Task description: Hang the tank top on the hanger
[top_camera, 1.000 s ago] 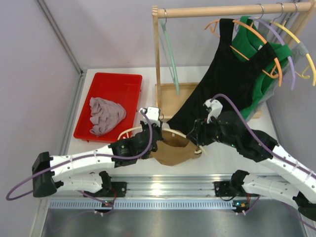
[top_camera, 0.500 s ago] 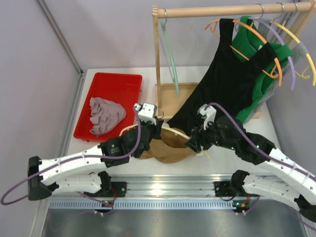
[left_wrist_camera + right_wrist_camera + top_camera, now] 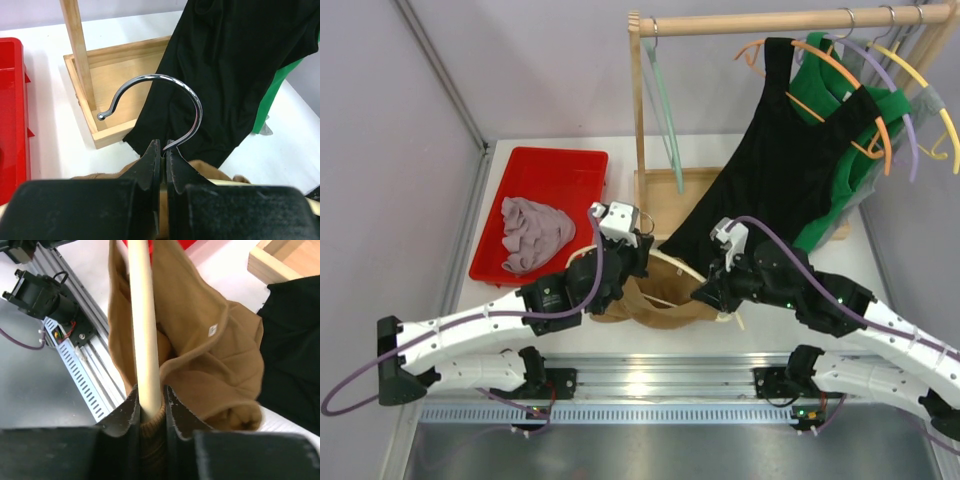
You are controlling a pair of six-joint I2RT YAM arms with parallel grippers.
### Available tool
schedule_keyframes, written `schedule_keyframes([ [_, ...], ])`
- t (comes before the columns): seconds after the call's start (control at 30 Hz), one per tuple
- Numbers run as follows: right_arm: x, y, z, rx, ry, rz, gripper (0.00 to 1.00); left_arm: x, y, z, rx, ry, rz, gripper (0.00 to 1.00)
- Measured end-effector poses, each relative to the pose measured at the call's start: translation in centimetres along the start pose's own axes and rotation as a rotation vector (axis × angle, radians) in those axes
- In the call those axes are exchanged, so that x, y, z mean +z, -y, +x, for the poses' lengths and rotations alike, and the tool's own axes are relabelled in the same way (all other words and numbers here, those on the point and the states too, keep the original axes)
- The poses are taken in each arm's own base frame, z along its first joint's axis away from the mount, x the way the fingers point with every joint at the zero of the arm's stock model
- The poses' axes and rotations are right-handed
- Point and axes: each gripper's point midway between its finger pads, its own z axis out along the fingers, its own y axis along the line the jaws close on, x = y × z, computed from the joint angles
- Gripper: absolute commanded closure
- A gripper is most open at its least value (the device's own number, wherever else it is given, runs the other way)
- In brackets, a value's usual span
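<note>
Presently, the left fingers (image 3: 150, 167) are pressed narrow on the neck of the thin cream-white curved plastic hanger (image 3: 142, 315), just below its metal hook (image 3: 195, 105). The right fingers (image 3: 176, 412) are clamped around one cream arm of that hanger, with cloth pinched in alongside it.

The tan-brown sleeveless fabric tank top (image 3: 655, 305) hangs bunched over that arm, between the two wrists, near the middle of the white surface (image 3: 520, 295). It lies in front of the wooden rack base (image 3: 117, 80). Whether its lower folds touch the surface cannot be told.

Assessment: the step in hand is working the garment onto the hanger, and it is only partly done. The cloth is gathered in thick folds, not spread over both shoulders.

To do the step well:
- The left fingers should hold the hook level and steady.
- The right fingers should ease their pinch enough for the cloth to slide, then draw the strap over the arm's end.
- The hem of the large black hanging garment (image 3: 790, 160) lies just beside the work and could be snagged.
</note>
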Motion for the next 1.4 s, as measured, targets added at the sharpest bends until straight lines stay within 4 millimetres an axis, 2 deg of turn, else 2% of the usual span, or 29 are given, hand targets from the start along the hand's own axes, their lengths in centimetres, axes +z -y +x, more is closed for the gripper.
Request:
schedule_keyframes([
  [0.03, -0.1, -0.7, 0.0, -0.007, 0.001, -0.026, 1.00, 0.1, 0.0, 0.1, 0.001, -0.002, -0.001, 1.00],
  [0.1, -0.3, -0.7, 0.1, -0.009, 0.003, -0.023, 1.00, 0.1, 0.2, -0.1, 0.004, -0.002, 0.005, 0.97],
  [0.13, -0.3, -0.6, 0.0, -0.009, 0.007, -0.018, 1.00, 0.2, 0.3, -0.2, 0.007, 0.000, 0.006, 0.92],
  [0.17, -0.3, -0.6, 0.0, -0.010, 0.008, -0.017, 1.00, 0.1, 0.3, -0.4, 0.012, 0.000, 0.007, 0.79],
  [0.3, -0.8, 0.3, -0.2, 0.013, 0.023, 0.045, 1.00, -0.1, 1.0, -1.6, 0.000, 0.016, 0.032, 0.57],
  [0.33, -1.1, 0.7, -0.1, 0.022, 0.024, 0.066, 1.00, -0.2, 1.3, -2.1, -0.007, 0.024, 0.042, 0.55],
  [0.6, -3.1, 2.8, 0.4, 0.066, 0.050, 0.182, 1.00, -1.5, 1.6, -4.8, -0.036, 0.076, 0.086, 0.54],
  [0.73, -4.6, 4.3, 0.5, 0.093, 0.077, 0.269, 1.00, -2.3, 1.3, -6.3, -0.046, 0.104, 0.094, 0.55],
  [0.87, -6.6, 5.8, -0.3, 0.120, 0.101, 0.373, 1.00, -3.4, 0.7, -8.2, -0.063, 0.146, 0.092, 0.56],
  [0.97, -8.3, 6.5, -1.8, 0.130, 0.120, 0.453, 1.00, -4.0, 0.2, -9.2, -0.078, 0.172, 0.091, 0.56],
  [1.17, -11.4, 7.3, -7.2, 0.126, 0.196, 0.594, 1.00, -4.7, -0.1, -10.2, -0.078, 0.190, 0.092, 0.57],
  [1.4, -12.2, 7.4, -13.5, 0.079, 0.235, 0.698, 1.00, -5.3, -0.1, -11.6, -0.079, 0.203, 0.100, 0.57],
])
